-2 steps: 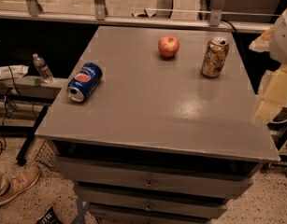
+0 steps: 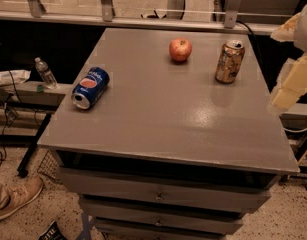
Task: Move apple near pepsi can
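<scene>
The move is not begun: the one apple (image 2: 180,49) is sitting near the worktop's far edge, well apart from the one pepsi can (image 2: 90,87) lying at the left edge, one gold-brown can (image 2: 229,61) is standing toward the far right corner, and the gripper (image 2: 293,81) is hovering off the right edge, wide open.

1. The single view looks down from high above the near edge of the table (image 2: 158,129), facing its far edge.
2. It stands far enough back to take in all four corners and the drawers (image 2: 158,196) below.
3. The hand (image 2: 289,86) shows just off the table's right edge.
</scene>
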`<state>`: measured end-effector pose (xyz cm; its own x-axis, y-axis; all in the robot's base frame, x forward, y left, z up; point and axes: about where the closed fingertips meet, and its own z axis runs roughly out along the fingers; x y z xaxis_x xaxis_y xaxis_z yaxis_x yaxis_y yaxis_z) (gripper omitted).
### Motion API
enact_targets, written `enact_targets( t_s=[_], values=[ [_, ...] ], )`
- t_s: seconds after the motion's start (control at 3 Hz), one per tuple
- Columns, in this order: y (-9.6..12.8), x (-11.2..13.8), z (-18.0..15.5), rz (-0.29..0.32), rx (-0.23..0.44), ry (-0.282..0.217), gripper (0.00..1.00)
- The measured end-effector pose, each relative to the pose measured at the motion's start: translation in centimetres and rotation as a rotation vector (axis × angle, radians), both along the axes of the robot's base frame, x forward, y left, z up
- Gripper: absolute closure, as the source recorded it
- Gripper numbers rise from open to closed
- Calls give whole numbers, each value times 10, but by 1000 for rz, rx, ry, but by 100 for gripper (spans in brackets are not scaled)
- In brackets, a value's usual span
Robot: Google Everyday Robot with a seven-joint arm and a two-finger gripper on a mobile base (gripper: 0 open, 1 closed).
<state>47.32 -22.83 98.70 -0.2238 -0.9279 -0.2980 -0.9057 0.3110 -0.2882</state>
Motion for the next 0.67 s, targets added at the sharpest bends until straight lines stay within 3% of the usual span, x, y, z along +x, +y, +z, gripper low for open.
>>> enact_targets(
  t_s=[0.33,0.67],
  values=[
    [-16,54,7,-21,25,-74,0],
    [-25,109,11,-84,98,-135,0]
  ],
)
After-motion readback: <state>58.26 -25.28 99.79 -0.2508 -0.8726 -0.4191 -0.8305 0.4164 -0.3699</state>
